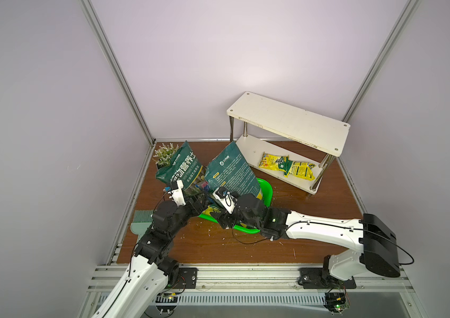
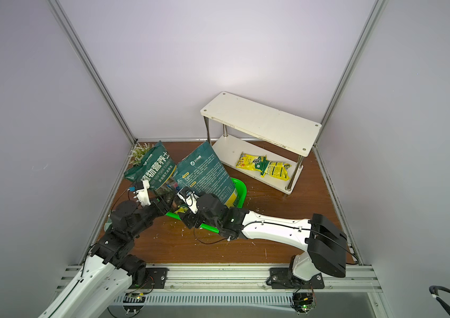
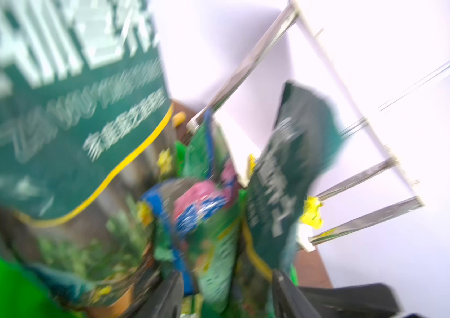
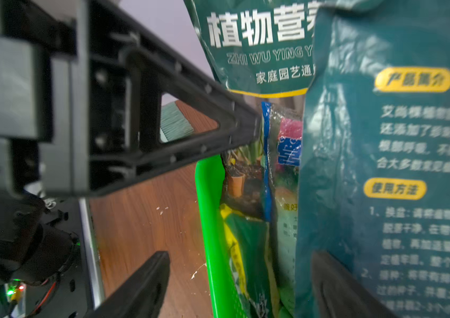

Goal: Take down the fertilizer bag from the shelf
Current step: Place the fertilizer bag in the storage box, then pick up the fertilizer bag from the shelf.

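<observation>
Green plastic at the left: basket (image 1: 265, 190), crammed with two tall dark soil sacks (image 1: 179, 168) standing on end, both leaning left, plus smaller bright packets (image 4: 287, 143) wedged between. Beside the sacks, left gripper (image 3: 226, 278) with jaws spread, pinching nothing discernible through the blur; right gripper (image 4: 240, 256) likewise wide apart, basket rim between its fingers, one finger just beside the nearer sack. Further right, shelf (image 1: 287, 121): lower board carrying the fertilizer bag (image 1: 272, 162), yellow, lying flat, touching a second packet (image 1: 301, 169), yellow-green. Looks light, limp and glossy, so likely slippery and crinkly, no stiffness to lever against. Probably best pinched at a flat sealed edge toward the front, then drawn out low under the top board.
</observation>
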Robot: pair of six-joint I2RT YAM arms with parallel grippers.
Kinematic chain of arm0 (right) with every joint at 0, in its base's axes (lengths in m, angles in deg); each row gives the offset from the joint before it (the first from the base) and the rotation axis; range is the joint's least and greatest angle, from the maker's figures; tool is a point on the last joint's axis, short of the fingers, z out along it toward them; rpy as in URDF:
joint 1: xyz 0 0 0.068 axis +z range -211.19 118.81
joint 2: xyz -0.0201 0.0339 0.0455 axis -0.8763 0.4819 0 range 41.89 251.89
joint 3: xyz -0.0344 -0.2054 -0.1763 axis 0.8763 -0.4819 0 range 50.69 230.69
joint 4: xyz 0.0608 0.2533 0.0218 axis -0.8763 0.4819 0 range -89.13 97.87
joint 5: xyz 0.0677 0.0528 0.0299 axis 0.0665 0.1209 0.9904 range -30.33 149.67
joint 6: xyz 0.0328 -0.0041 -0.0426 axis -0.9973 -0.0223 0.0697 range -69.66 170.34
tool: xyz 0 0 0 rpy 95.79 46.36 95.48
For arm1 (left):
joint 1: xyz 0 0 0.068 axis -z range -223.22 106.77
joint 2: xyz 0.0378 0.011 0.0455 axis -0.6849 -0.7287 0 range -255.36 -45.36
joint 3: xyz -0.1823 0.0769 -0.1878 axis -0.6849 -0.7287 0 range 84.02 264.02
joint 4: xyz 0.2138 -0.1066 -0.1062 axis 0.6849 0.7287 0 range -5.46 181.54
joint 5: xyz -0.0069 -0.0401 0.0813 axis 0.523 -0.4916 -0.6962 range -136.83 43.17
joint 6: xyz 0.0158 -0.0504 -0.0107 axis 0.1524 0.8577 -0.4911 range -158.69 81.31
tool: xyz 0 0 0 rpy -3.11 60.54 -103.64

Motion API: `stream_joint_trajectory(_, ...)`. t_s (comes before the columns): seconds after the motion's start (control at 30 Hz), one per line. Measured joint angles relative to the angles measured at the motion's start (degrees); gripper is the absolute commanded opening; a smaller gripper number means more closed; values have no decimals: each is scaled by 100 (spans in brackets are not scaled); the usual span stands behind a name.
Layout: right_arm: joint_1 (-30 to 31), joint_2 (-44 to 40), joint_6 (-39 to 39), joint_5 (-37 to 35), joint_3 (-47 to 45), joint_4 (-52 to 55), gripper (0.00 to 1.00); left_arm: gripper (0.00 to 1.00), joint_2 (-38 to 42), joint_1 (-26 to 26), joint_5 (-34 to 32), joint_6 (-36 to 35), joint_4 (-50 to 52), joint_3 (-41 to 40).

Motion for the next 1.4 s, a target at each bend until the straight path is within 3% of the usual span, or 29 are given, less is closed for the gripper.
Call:
stream_joint_trajectory(0.17,-13,-1067,-35,-420,-348,68,87,70,-232,0,-63,-68,387,999)
stream_joint_trajectory(0.27,-236,-1814,-170,-887,-573,142,84,80,-761,-2,-188,-315,704,2118)
stream_joint_trajectory(0.37,-1119,-2284,-470,-1054,-745,205,82,80,-1587,-160,-66,-575,846,3467)
stream_joint_trajectory(0.47,-2516,-2343,-885,-933,-1021,221,80,75,-2623,-992,813,-546,560,4465)
stream_joint_trajectory(0.57,-3521,-2037,-1272,-791,-1314,240,80,80,-3407,-2004,1589,-389,-44,4358)
stream_joint_trajectory(0.7,-4037,-1320,-1716,-409,-1410,216,72,83,-4286,-2743,1447,-933,345,4074)
stream_joint_trajectory(0.87,-4240,-691,-2409,-264,-1410,-42,50,84,-4022,-2820,1049,-1661,570,3904)
stream_joint_trajectory(1.03,-4245,-153,-3287,-595,-1019,90,44,85,-3324,-2826,1001,-2046,190,3657)
stream_joint_trajectory(1.4,-4288,717,-4242,-850,-398,125,72,87,-3211,-2872,916,-2264,83,3497)
